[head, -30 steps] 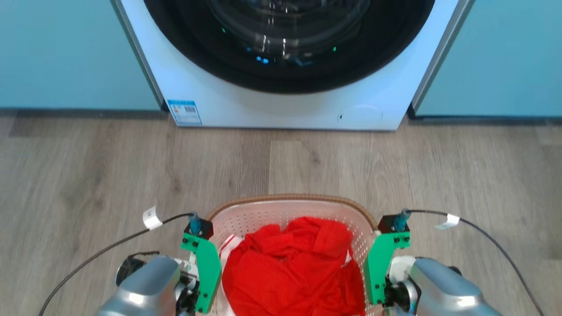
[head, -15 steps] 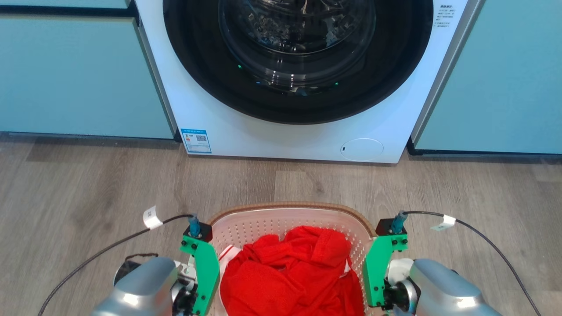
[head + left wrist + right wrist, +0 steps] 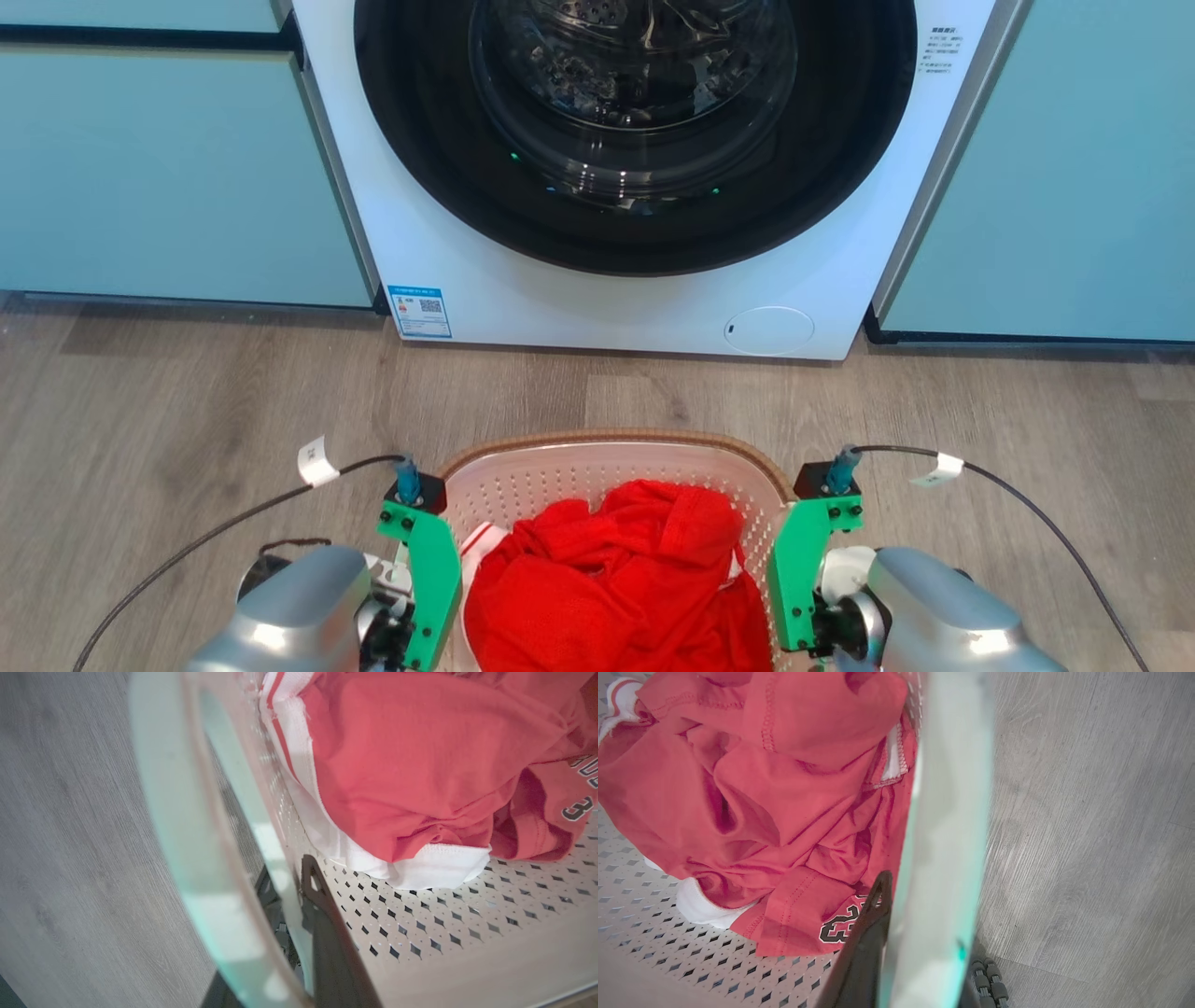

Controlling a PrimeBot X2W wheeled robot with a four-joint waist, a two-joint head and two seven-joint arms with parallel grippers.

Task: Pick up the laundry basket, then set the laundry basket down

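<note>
The laundry basket (image 3: pixel 616 462), white and perforated with a brown woven-look rim, sits low in the middle of the head view, with red clothes (image 3: pixel 616 588) in it. My left gripper (image 3: pixel 287 879) is shut on the basket's left side: one dark finger (image 3: pixel 327 924) is inside the wall and the other is outside under the pale handle (image 3: pixel 187 826). My right gripper (image 3: pixel 924 924) is shut on the right side, with one finger (image 3: pixel 871 914) inside next to the red garment (image 3: pixel 775 798). I cannot tell whether the basket touches the floor.
A white front-loading washing machine (image 3: pixel 644 308) with a dark round door stands straight ahead, between pale blue cabinet fronts (image 3: pixel 168 177). A strip of grey wood floor (image 3: pixel 187 411) lies between it and the basket. Black cables (image 3: pixel 215 532) arc out from both wrists.
The washing machine and floor have shifted down in the head picture, so the camera moved and more of the washing machine shows. The basket stays between the two grippers, both shut on it as before.
</note>
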